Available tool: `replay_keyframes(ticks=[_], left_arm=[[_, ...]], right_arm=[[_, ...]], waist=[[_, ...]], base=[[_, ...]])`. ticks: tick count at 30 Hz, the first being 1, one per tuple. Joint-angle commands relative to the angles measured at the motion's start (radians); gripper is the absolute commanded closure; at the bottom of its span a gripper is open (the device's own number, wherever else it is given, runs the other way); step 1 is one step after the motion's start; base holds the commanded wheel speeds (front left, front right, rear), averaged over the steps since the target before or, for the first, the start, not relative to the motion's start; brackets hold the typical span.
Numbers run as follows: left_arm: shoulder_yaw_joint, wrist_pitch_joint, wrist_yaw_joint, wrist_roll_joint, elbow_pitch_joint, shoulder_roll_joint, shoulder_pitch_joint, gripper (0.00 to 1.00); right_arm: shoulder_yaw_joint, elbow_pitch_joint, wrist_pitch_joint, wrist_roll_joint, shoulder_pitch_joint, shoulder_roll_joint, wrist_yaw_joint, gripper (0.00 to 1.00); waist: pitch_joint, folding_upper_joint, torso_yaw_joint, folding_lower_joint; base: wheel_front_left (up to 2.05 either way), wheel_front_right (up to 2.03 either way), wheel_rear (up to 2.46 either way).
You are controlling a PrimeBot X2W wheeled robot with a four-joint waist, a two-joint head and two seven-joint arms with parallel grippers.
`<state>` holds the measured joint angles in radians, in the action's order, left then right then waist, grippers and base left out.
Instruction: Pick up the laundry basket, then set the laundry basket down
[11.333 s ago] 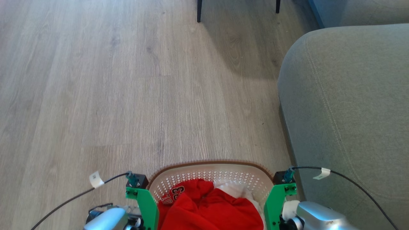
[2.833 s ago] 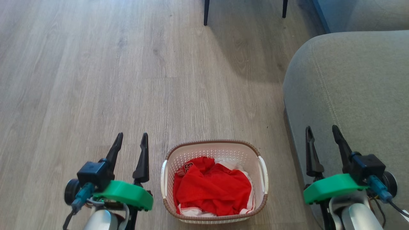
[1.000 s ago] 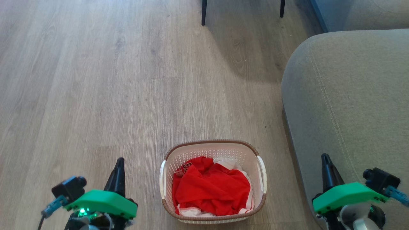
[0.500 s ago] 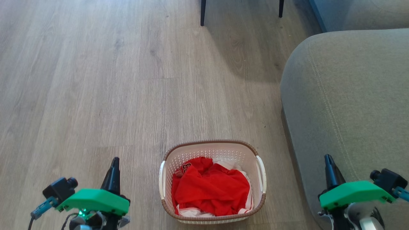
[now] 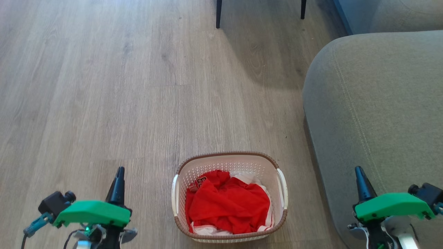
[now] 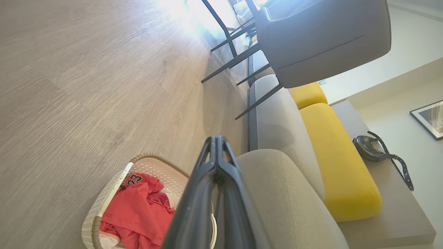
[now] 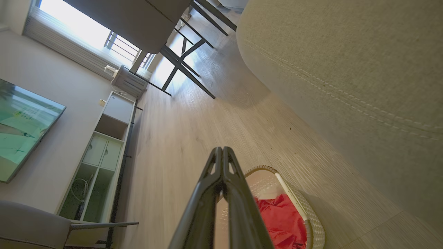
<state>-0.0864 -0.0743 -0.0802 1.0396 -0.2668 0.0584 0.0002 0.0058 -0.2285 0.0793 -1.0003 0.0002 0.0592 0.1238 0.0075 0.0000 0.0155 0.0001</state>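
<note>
The laundry basket point(image 5: 281, 215), white perforated plastic with a brown rim and two white side handles, stands on the wood floor at the bottom centre of the head view, holding red and white clothes point(image 5: 226, 207). My left gripper point(image 5: 119, 170) is shut and empty, well to the basket's left. My right gripper point(image 5: 358, 169) is shut and empty, to the basket's right, over the sofa arm. In the left wrist view the basket point(image 6: 104, 204) lies beyond my shut left gripper point(image 6: 217, 138). The right wrist view has the basket point(image 7: 308, 216) past the shut right gripper point(image 7: 222, 149).
A grey sofa arm point(image 5: 373, 103) fills the right side, close to the basket. Two dark chair legs point(image 5: 218, 14) stand at the far end of the floor. Open wood floor point(image 5: 104, 86) spreads to the left and ahead. Yellow cushions point(image 6: 332, 159) lie on the sofa.
Both arms have drawn back and slightly outward from the basket, with both grippers closing shut. The basket has not moved.
</note>
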Motion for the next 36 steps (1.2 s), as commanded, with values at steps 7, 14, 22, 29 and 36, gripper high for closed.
replay_keyframes(ticks=[7,14,22,29,36], left_arm=[[0.044,0.022,-0.014,0.086,0.031,0.014,-0.062,1.00],[0.062,0.043,-0.019,0.160,0.030,0.014,-0.068,1.00],[0.083,0.066,-0.025,0.245,0.028,0.014,-0.075,1.00],[0.105,0.090,-0.031,0.329,0.027,0.014,-0.083,1.00],[0.121,0.108,-0.036,0.393,0.026,0.013,-0.088,1.00]], right_arm=[[-0.004,0.022,-0.023,-0.093,-0.060,0.017,0.004,1.00],[-0.016,0.017,-0.043,-0.173,-0.067,0.017,0.005,1.00],[-0.029,0.011,-0.067,-0.264,-0.074,0.017,0.005,1.00],[-0.042,0.005,-0.090,-0.355,-0.082,0.017,0.006,1.00],[-0.053,0.000,-0.108,-0.423,-0.087,0.017,0.006,1.00]], waist=[[-0.001,0.0000,-0.002,-0.0001],[-0.001,0.0000,-0.004,-0.0001],[-0.002,0.0000,-0.006,-0.0001],[-0.002,0.0000,-0.008,-0.0001],[-0.003,0.0000,-0.010,-0.0001]], base=[[0.00,0.00,0.00],[0.00,0.00,0.00],[0.00,0.00,0.00],[0.00,0.00,0.00],[0.00,0.00,0.00]])
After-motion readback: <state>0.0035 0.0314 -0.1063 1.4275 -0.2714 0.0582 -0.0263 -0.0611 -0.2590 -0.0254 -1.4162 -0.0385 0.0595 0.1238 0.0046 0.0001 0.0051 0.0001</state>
